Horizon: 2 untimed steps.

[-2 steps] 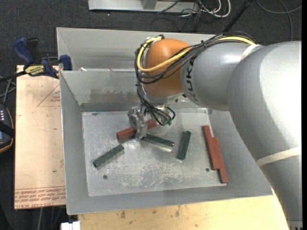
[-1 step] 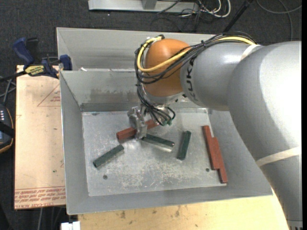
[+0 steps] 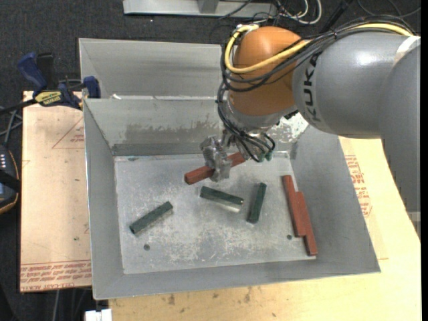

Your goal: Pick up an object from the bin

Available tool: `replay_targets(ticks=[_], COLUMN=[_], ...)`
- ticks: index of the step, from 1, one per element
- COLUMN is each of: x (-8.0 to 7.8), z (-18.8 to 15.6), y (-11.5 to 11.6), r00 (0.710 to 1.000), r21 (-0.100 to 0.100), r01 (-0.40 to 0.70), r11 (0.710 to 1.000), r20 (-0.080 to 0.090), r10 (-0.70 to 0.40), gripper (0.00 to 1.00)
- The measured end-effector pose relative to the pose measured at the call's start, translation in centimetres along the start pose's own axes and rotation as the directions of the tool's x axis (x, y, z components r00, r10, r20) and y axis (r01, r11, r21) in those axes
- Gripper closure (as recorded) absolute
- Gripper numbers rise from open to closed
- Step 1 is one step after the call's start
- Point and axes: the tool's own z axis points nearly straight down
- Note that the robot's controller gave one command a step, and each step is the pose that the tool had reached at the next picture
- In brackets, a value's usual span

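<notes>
Reaching from the right into the grey bin point(image 3: 100, 179) with the arm point(image 3: 361, 79). Standing apart from long red strips point(image 3: 299, 212) by the right wall, just behind dark green bars point(image 3: 221, 196). Clamping the fingers point(image 3: 219, 167) on a red-brown stick point(image 3: 196, 176), back middle.

Scuffed metal, glossy arm
Bin point(image 3: 200, 246): matt, scratched grey metal. Arm point(image 3: 361, 79), orange cover point(image 3: 264, 59): smooth, glossy. Red bar point(image 3: 197, 176), green bars point(image 3: 151, 218): matt.

Probably a robotics lab: KUKA arm point(image 3: 361, 79), metal bin point(image 3: 200, 243), loose cables point(image 3: 299, 2).
</notes>
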Motion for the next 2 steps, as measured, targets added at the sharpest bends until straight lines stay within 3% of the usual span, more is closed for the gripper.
replay_targets(ticks=[1, 2], x=[0.0, 1.5], z=[0.0, -4.7], y=[0.0, -1.0], r00=[1.000, 1.000], r21=[0.000, -0.001], r01=[0.000, -0.001], r11=[1.000, 1.000], r20=[0.000, -0.004], r10=[0.000, 0.001], gripper=[1.00, 1.00])
